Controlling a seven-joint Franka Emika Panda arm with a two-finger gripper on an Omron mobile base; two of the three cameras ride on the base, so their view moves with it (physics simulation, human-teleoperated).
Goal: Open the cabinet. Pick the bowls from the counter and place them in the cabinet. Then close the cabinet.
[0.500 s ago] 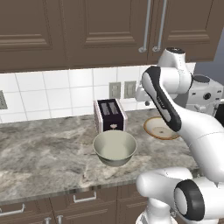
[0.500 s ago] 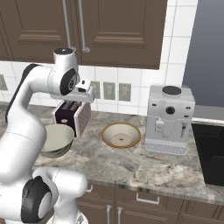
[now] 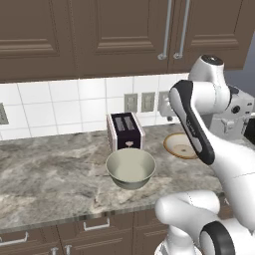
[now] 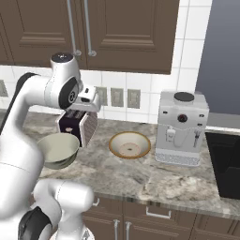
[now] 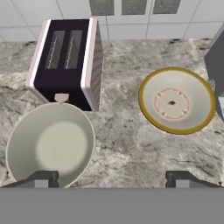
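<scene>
Marbled desk (image 5: 131, 140) carries both bowls: plain bowl (image 5: 50, 144) before the toaster (image 5: 68, 61), patterned bowl (image 5: 175, 99) beside. With the claw (image 5: 113, 177) spread, the closed cabinet (image 3: 149, 30) handle should be approached squarely first.

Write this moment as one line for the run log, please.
cabinet: doors closed | gripper: open, empty, above counter | plain bowl: on counter, before toaster | patterned bowl: on counter

Glossy white rounded arm (image 3: 199, 124) segments joined by dark joints.
</scene>
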